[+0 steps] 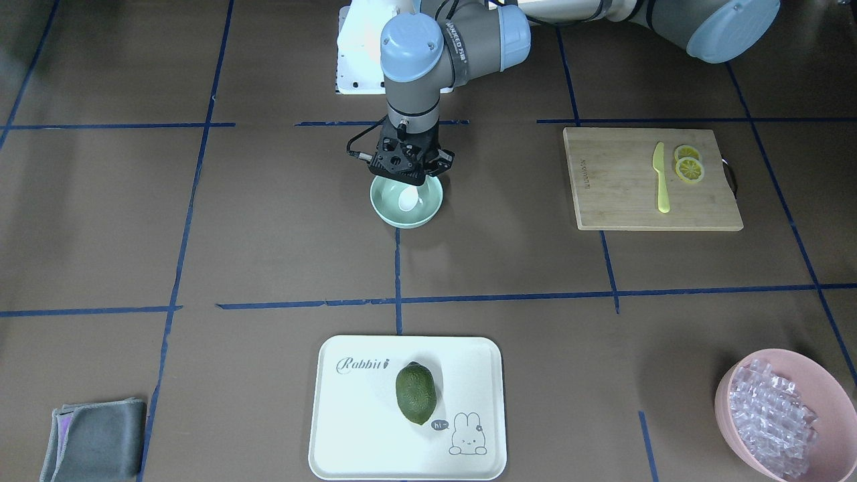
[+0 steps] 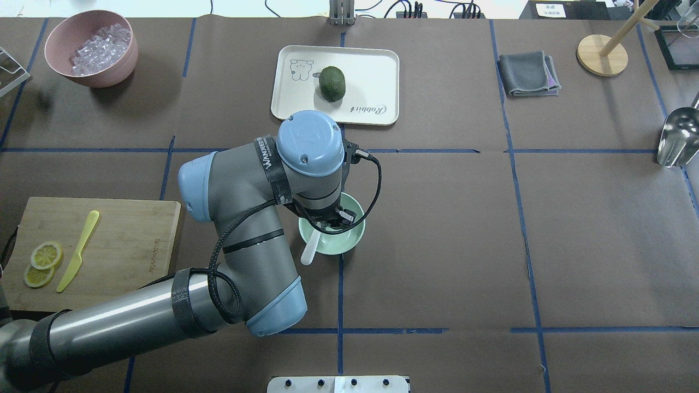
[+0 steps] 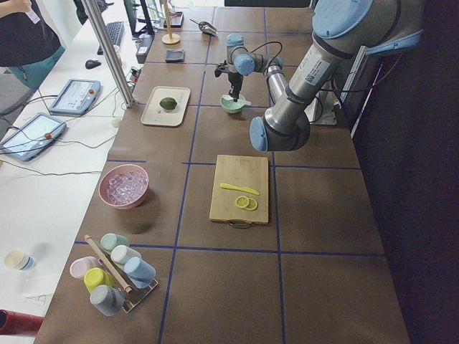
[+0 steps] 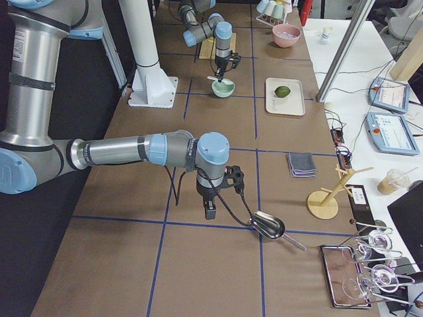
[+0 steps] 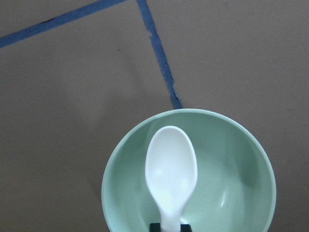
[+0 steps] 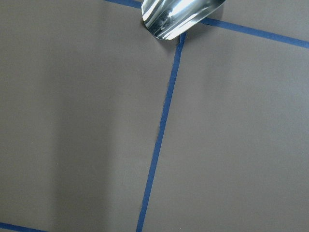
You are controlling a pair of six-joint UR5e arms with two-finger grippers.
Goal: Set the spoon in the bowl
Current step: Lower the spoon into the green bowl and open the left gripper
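The pale mint-green bowl (image 1: 385, 213) stands at the table's middle, also in the overhead view (image 2: 352, 243) and the left wrist view (image 5: 231, 164). The white spoon (image 5: 171, 169) has its scoop inside the bowl. Its handle slants out over the rim toward the robot (image 2: 308, 252). My left gripper (image 2: 333, 221) hangs straight down over the bowl, and its black fingertips (image 5: 153, 226) sit tight at the spoon's neck. My right gripper (image 4: 210, 212) shows only in the exterior right view, high over the table near a metal scoop (image 4: 268, 226). It is open.
A white tray (image 2: 377, 65) holding a green fruit (image 2: 332, 83) lies beyond the bowl. A wooden board (image 2: 131, 240) with a yellow knife (image 2: 79, 250) and lemon slices sits on the left. A pink bowl of ice (image 2: 90, 49), a grey cloth (image 2: 527, 73) and a wooden stand (image 2: 600, 54) line the far edge.
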